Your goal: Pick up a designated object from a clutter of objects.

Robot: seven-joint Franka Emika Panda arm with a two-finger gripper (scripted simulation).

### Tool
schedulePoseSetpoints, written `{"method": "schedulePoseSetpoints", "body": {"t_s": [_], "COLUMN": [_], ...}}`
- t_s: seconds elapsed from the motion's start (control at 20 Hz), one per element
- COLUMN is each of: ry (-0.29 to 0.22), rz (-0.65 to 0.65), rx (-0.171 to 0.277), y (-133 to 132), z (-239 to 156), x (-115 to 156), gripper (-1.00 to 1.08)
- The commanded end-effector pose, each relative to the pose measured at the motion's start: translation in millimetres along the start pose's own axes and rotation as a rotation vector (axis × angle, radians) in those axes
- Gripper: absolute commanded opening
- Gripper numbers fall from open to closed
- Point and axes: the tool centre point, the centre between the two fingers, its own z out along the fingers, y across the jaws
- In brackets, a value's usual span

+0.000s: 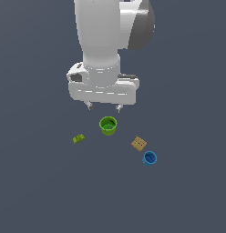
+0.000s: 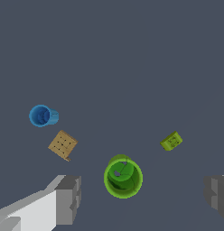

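on the dark grey floor, a tiny flat olive-green block (image 1: 79, 139); jaws wide apart, empty.

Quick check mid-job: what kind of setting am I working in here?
Likely a simulated test scene, not a real room: a plain grey floor with no walls or furniture, and only small items, like the olive block, green cup and blue cup.

No readable text, label, brand, number or sign showed anywhere; the tan cube (image 2: 63, 145), off to one side of the spread jaws, bore only a grid of dark dots
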Motion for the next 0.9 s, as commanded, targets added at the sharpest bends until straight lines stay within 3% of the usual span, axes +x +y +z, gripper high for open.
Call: {"method": "schedulePoseSetpoints", "body": {"t_s": [0.0,0.4,0.85], "ry": [-0.007,-0.034,-0.053], "rz": [0.07,0.397,0.751], "rx": [0.007,0.021,-0.003], "y": [11.0,66.1,131.7], "z": [19.3,107.1,197.2], "x": [3.2,6.8,-12.0], "gripper": [1.0,1.0,1.0]}}
